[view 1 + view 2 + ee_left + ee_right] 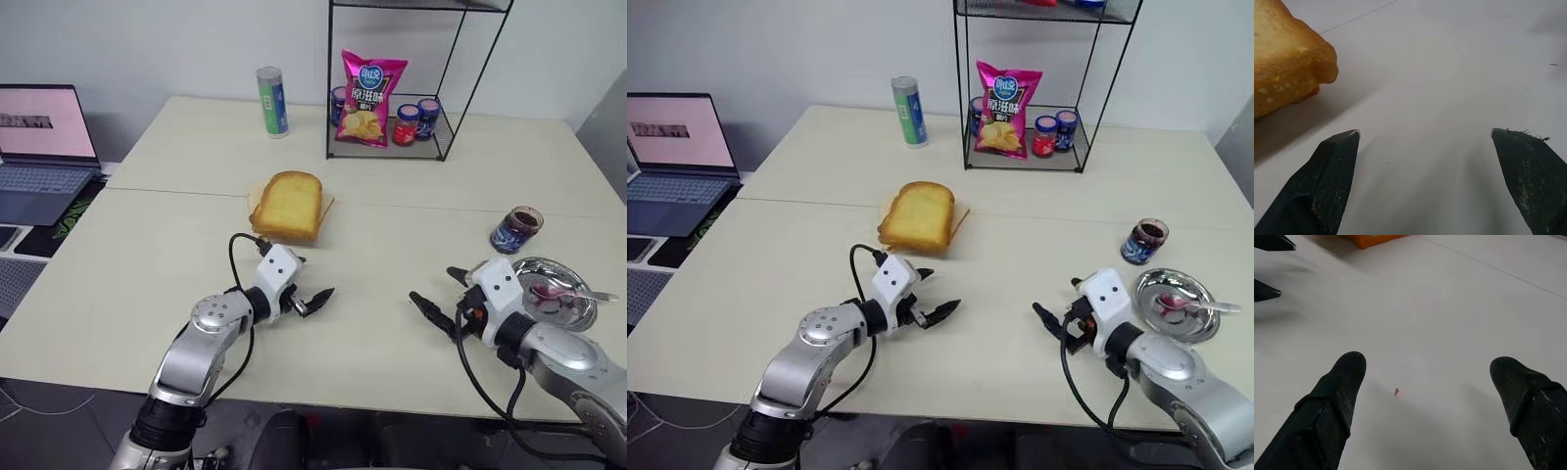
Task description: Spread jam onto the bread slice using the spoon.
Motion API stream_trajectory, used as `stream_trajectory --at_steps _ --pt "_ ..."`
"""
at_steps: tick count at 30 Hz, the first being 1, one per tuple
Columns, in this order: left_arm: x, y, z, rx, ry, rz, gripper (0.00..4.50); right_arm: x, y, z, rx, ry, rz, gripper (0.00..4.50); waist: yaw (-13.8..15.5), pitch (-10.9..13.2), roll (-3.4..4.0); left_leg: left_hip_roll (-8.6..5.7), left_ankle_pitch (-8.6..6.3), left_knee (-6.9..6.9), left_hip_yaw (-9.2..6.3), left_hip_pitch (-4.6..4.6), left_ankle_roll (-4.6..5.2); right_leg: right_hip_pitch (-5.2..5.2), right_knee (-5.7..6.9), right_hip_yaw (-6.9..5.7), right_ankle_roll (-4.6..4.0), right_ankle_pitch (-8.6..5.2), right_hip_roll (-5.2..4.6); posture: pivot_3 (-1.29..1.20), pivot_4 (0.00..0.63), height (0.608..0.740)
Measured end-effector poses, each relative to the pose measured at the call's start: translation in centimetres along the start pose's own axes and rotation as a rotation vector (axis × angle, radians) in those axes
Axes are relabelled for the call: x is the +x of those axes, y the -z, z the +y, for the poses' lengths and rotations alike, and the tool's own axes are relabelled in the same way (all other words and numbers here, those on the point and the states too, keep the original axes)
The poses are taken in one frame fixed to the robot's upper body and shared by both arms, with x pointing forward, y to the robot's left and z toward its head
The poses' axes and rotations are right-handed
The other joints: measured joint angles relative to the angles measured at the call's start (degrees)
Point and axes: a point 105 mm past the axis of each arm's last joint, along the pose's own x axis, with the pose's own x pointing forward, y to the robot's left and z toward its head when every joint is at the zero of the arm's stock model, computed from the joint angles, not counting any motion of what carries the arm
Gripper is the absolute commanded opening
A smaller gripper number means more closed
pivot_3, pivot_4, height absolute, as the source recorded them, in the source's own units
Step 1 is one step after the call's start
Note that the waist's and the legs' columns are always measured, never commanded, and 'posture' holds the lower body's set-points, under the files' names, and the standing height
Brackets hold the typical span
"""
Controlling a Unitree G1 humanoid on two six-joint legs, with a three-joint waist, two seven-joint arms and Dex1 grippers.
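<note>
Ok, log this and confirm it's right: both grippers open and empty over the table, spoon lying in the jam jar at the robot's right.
One thing is wrong: the spoon lies in the round steel dish, not in the jam jar, which stands beside the dish. The left eye view shows it. The rest holds: left gripper and right gripper are open and empty over the table.

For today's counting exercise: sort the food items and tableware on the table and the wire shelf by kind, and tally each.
Jars with lids: 3
Open jam jar: 1
Bag of crisps: 1
Tall can: 1
Toast pile: 1
Steel dish: 1
Spoon: 1
Total: 9
</note>
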Motion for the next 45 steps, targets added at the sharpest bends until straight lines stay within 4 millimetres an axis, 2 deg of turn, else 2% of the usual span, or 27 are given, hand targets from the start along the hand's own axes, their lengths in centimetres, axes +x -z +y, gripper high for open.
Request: stream_trajectory --at_steps 12,14,16,19,22,27,29,31,35,36,39,43,45 --pt "-0.3 -1.4 -0.7 0.012 0.071 -0.038 4.48 -1.1 0.4 -0.3 0.042 0.072 -0.010 4.50 -0.19 0.00 -0.01 0.00 0.16 0.07 0.07 0.38 -0.16 0.02 0.68 0.13 -0.03 -0.03 0.04 0.00 0.150 0.740" --pt "-0.3 -1.6 -0.9 0.011 0.072 -0.050 4.48 -1.2 1.0 0.2 0.085 0.085 -0.011 4.50 -0.19 -0.01 -0.01 0.02 0.16 0.07 0.07 0.39 -0.17 0.03 0.69 0.14 -0.04 -0.04 0.06 0.00 0.150 0.740" --pt "-0.2 -1.7 -1.0 0.005 0.060 -0.068 4.48 -1.1 2.3 1.6 0.140 0.099 0.000 4.50 -0.18 -0.03 -0.03 0.02 0.16 0.06 0.07 0.41 -0.17 0.03 0.69 0.15 -0.04 -0.04 0.06 0.00 0.150 0.740" --pt "-0.2 -0.7 -1.7 -0.025 0.057 -0.059 4.48 -0.9 4.0 3.3 0.219 0.109 0.022 4.50 -0.27 -0.06 0.02 0.02 0.16 0.04 0.16 0.41 -0.17 0.01 0.69 0.24 -0.04 -0.04 0.04 0.00 0.150 0.740" --pt "0.2 -0.1 -2.8 -0.042 0.067 -0.053 4.48 -0.9 4.6 3.0 0.208 0.147 0.023 4.50 -0.24 -0.08 -0.02 0.00 0.20 0.12 0.19 0.43 -0.11 0.02 0.69 0.28 0.00 -0.03 0.03 0.00 0.150 0.740" --pt "0.4 0.1 -3.1 -0.037 0.066 -0.047 4.48 -0.8 4.7 2.7 0.206 0.177 0.010 4.50 -0.25 -0.09 -0.03 0.03 0.31 0.10 0.16 0.50 -0.11 0.03 0.74 0.24 0.03 -0.04 0.05 0.00 0.150 0.740" --pt "0.5 -0.6 -2.4 0.024 0.047 -0.061 4.48 -0.8 4.4 2.4 0.199 0.183 -0.001 4.50 -0.22 -0.09 -0.03 0.02 0.35 0.10 0.16 0.49 -0.10 0.03 0.75 0.23 0.01 -0.01 0.05 0.00 0.150 0.740" --pt "0.8 -1.9 -0.8 0.119 -0.004 -0.086 4.48 -0.5 3.7 2.2 0.186 0.170 -0.024 4.50 -0.17 -0.10 -0.04 0.01 0.39 0.11 0.15 0.50 -0.09 0.04 0.75 0.22 0.01 0.03 0.06 0.00 0.150 0.740" --pt "1.0 -5.1 2.9 0.387 -0.115 -0.133 4.48 0.1 0.9 2.8 0.152 0.067 -0.095 4.50 -0.16 -0.10 -0.03 -0.03 0.42 0.10 0.18 0.49 -0.04 0.04 0.72 0.26 -0.02 0.11 0.06 0.00 0.150 0.740" --pt "1.1 -5.3 3.5 0.426 -0.127 -0.130 4.48 0.2 0.4 3.0 0.143 0.044 -0.103 4.50 -0.20 -0.10 -0.03 -0.03 0.42 0.08 0.20 0.49 -0.04 0.03 0.69 0.27 -0.05 0.13 0.06 0.00 0.150 0.740" --pt "1.4 -4.5 5.8 0.542 -0.179 -0.074 4.48 0.6 -1.3 3.2 0.103 -0.033 -0.132 4.50 -0.24 -0.10 -0.04 -0.02 0.42 0.03 0.20 0.47 -0.04 0.01 0.69 0.24 -0.22 0.22 0.07 0.00 0.150 0.740" --pt "2.4 -2.8 7.9 0.571 -0.218 -0.002 4.48 1.1 -2.8 3.3 0.076 -0.082 -0.163 4.50 -0.18 -0.08 -0.08 -0.02 0.42 0.01 0.14 0.40 -0.04 -0.01 0.69 0.14 -0.22 0.22 0.06 0.00 0.150 0.740" --pt "2.7 -2.6 8.6 0.571 -0.227 0.008 4.48 1.1 -2.7 3.5 0.075 -0.101 -0.155 4.50 -0.05 -0.09 -0.10 -0.03 0.41 0.01 0.11 0.37 -0.04 -0.01 0.67 0.10 -0.22 0.22 0.05 0.00 0.150 0.740"
